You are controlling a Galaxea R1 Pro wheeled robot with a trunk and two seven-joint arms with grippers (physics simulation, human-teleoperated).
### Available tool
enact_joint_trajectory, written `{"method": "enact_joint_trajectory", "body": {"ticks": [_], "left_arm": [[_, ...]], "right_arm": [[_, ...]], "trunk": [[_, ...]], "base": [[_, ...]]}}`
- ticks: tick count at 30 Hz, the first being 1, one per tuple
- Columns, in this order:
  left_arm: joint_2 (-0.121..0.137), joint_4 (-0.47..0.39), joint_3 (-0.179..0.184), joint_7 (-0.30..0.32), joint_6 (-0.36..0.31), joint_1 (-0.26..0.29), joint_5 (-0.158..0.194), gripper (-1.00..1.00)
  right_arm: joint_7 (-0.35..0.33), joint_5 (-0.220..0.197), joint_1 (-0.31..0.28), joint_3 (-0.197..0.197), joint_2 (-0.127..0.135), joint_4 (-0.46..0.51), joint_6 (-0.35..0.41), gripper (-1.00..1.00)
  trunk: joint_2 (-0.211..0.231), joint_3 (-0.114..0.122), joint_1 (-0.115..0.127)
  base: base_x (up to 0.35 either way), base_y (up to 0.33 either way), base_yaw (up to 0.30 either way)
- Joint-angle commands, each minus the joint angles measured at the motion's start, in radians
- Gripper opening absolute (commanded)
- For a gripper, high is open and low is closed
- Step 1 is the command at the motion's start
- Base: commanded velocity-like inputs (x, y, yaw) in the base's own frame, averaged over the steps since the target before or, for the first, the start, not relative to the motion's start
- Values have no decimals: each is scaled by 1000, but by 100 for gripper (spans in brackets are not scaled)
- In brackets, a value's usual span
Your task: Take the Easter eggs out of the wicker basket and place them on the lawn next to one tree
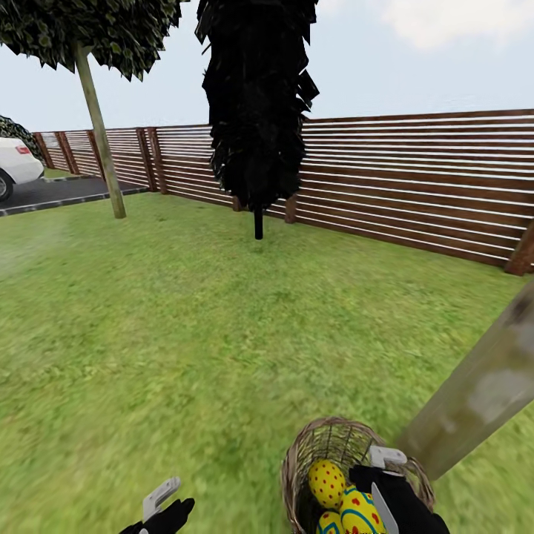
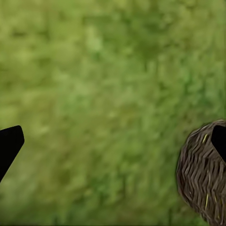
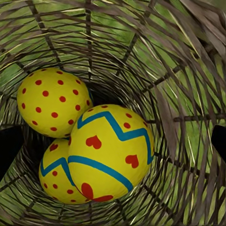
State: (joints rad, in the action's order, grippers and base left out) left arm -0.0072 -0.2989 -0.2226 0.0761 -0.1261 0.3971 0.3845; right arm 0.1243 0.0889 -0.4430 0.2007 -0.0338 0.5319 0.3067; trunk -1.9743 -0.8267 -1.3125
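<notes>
All three Easter eggs [image 3: 94,141] are seen lying in the wicker basket [image 1: 326,445] on the lawn [image 1: 185,334], beside the tree [image 1: 482,386]. The right gripper [image 1: 386,475] is held over the basket's mouth with jaws apart; the left gripper [image 1: 165,500] is held above grass, also spread. The first pick is judged to be in hand: the topmost egg must be straddled and clamped.

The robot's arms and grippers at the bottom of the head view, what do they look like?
Both are matte black with pale grey, flat, blade-like fingers. The left gripper has a rounded black body behind a light finger; the right gripper has black casing with light grey fingers. No cables or markings are visible.
</notes>
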Motion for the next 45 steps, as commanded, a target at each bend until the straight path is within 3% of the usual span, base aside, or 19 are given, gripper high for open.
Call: {"method": "enact_joint_trajectory", "body": {"ticks": [1, 41, 45], "left_arm": [[-1, -2, -6, 4, -7, 0, 7, 100], [-1, -2, -6, 4, -7, 0, 5, 100], [0, 3, -6, 3, -7, -13, 7, 100]], "right_arm": [[-2, 9, -1, 6, -1, 2, 7, 100], [-1, 3, -1, 6, 0, 3, 15, 100], [-1, 2, -19, 2, 4, -9, 38, 100]], "trunk": [[-8, -4, -4], [-288, -129, -157], [-287, -129, -157]], "base": [[0, 0, 0], [0, 0, 0], [0, 0, 0]]}}
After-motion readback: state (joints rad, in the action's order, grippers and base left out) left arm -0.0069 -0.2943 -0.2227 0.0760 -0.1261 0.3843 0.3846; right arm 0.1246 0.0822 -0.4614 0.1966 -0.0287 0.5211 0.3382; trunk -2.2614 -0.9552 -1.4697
